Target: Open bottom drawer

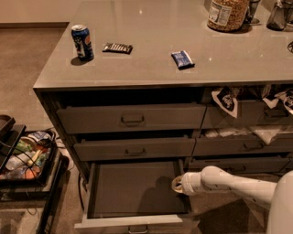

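Note:
The bottom drawer (132,188) is the lowest drawer of the left stack. It stands pulled far out, showing a dark flat inside with nothing in it. Its slim front with a small centre pull (138,228) is at the lower edge of the view. My white arm reaches in from the lower right. My gripper (176,184) is at the arm's tip, over the drawer's right rim, about midway along it.
Two taller grey drawers (132,118) sit above, slightly out. The right stack (242,146) shows snack bags. A blue can (83,42), a dark bar (117,47), a blue packet (182,59) and a jar (227,13) are on the counter. A cart with items (27,155) stands left.

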Motion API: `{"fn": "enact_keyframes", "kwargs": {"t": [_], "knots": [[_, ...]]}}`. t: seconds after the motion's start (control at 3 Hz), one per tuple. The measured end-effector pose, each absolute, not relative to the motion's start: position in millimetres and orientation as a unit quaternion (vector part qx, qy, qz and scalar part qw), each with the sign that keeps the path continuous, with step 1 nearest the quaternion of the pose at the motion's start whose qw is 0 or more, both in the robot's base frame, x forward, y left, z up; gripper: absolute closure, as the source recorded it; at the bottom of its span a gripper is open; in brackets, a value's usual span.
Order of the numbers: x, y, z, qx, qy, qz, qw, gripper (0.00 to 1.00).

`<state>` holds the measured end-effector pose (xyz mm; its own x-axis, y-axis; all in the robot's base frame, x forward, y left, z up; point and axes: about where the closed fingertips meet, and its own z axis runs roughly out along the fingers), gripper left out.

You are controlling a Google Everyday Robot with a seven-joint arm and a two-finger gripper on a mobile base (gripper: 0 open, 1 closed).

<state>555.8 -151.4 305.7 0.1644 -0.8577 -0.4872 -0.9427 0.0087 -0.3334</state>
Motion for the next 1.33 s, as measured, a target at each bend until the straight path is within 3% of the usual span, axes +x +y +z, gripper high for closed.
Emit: {"fn": "enact_keyframes", "kwargs": {"t": [0.33,0.67,1.33], "knots": [[544.0,-160.2,318.5,-0.693,0.648,0.05,0.312,1.0],[542.0,-159.4,317.9,-0.693,0.648,0.05,0.312,0.82],[541.9,-159.3,317.8,-0.693,0.648,0.05,0.312,0.35]]}}
